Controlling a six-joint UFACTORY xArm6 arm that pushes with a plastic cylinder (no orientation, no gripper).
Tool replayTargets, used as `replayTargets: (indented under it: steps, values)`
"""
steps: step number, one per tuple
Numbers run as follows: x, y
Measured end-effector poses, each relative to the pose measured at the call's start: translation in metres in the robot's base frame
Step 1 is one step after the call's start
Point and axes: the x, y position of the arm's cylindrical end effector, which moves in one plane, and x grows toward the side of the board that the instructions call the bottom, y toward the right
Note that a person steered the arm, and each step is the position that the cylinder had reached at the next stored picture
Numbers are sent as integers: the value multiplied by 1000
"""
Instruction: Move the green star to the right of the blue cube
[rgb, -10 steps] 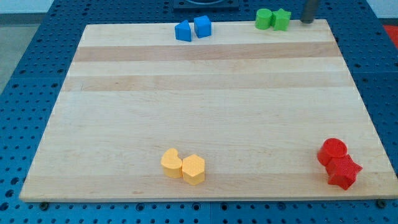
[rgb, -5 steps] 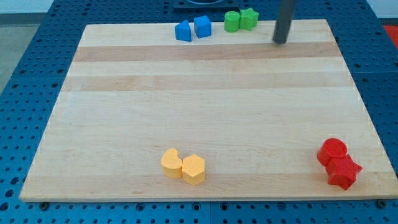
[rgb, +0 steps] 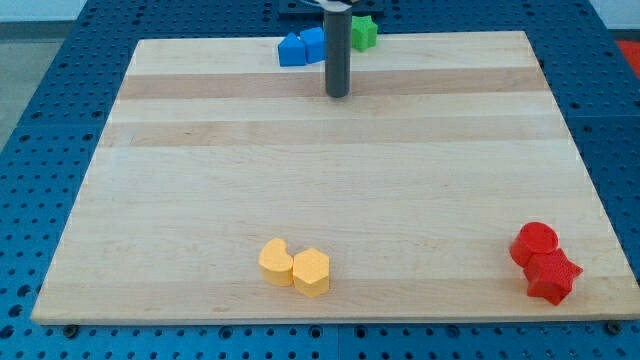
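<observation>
Although no hand is fitted here, there is nothing to open or close: only my tip at the rod's lower end.
Tip position: on the pale wooden table, nearer than the far block row, just below the blue cube.
Green star: small green star-shaped block at the far edge, just right of the rod, which hides its left part and any neighbour there.
Blue pair: the cube touches a second blue block on its left.
Handling, as a judgement: light, rigid, slides easily, apt to spin on its points.
Contact point: push squarely on a flat flank, never a point.
</observation>
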Motion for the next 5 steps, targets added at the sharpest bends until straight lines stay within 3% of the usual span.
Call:
replayTargets:
  steps: [1,3,5]
  values:
    - [-8,5]
    - [-103,87]
    - [-125,82]
